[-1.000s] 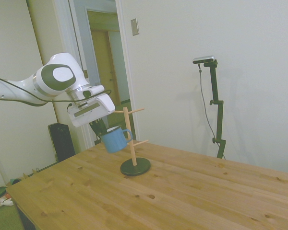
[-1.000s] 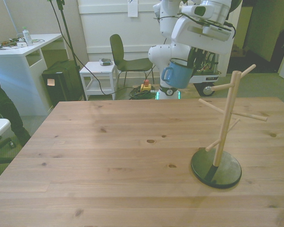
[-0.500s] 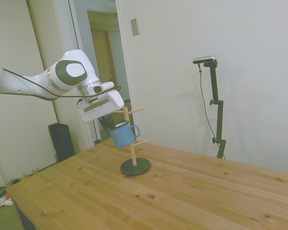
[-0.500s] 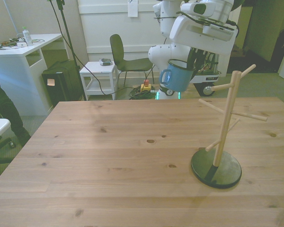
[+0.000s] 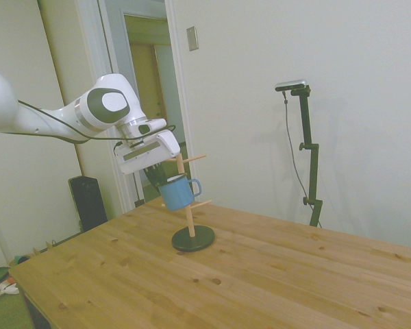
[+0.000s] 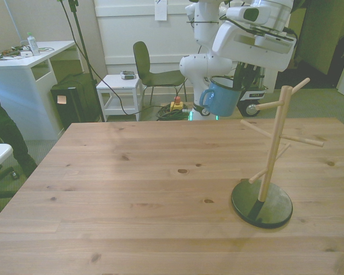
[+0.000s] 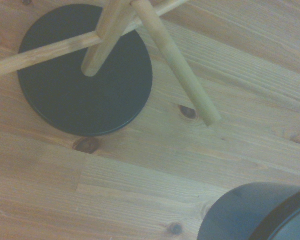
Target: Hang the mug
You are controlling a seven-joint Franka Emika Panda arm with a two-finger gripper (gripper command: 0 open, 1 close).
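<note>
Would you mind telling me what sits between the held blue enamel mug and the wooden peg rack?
Nothing: in the front view, only open air separates the blue enamel mug from the wooden peg rack, with bare wooden table beneath.

White arm reaches in from the side view's left, forearm roughly level, slightly descending toward the wrist. Wrist joint with its grey round cap sits above the hand; a dark cable loops along the forearm to the hand. White hand block tilted, its lower face angled down toward the table.

Gripper [image 5: 163,179] held high in the air, well above the tabletop. In the front view the gripper [image 6: 234,82] sits right of centre, below the white hand block. The 2 dark fingers point down and are clamped over the rim of the mug [image 5: 177,192], which hangs tilted below the hand.
</note>
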